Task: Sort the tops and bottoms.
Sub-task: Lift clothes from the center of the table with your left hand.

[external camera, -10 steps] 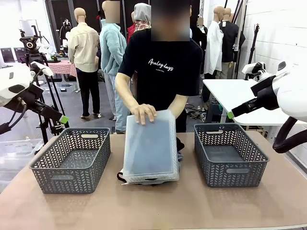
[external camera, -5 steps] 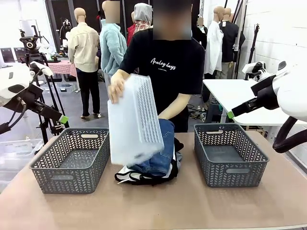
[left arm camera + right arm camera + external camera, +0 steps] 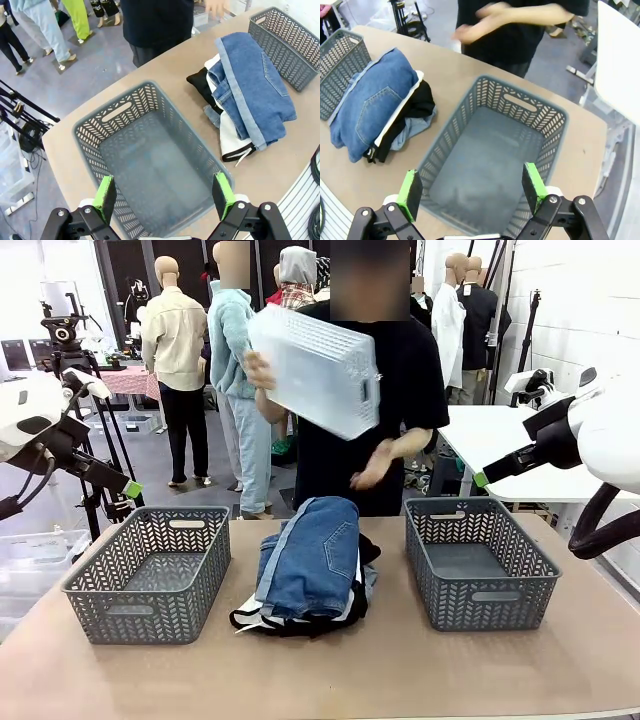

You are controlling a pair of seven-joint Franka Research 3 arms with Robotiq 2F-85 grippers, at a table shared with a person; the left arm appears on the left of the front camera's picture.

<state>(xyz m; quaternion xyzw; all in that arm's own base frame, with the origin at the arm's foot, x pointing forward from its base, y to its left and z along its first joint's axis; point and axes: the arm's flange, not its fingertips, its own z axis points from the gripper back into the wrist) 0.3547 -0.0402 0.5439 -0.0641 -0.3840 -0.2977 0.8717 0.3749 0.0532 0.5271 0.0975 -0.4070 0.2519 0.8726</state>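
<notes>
bin (image 3: pixel 315 370) lifted; bottoms (image 3: pixel 255 90) well apart from left pincer (image 3: pixel 165 192)

Place: looks like a robotics lab or test workshop to me, definitely not anybody's home
Floor: bare grey concrete floor (image 3: pixel 150 465), pretty industrial
Gear: tripod (image 3: pixel 62 340) with camera kit on top off to my left, plus black stand legs and cables (image 3: pixel 27 137) down by the table edge
Bench: plain brown table (image 3: pixel 320 680), my left arm (image 3: pixel 30 425) and right arm (image 3: pixel 600 435) at either side
Walls: white painted block wall (image 3: pixel 590 300)
Extras: white worktable (image 3: pixel 490 440), clear storage tub (image 3: pixel 30 560) on the floor
</notes>
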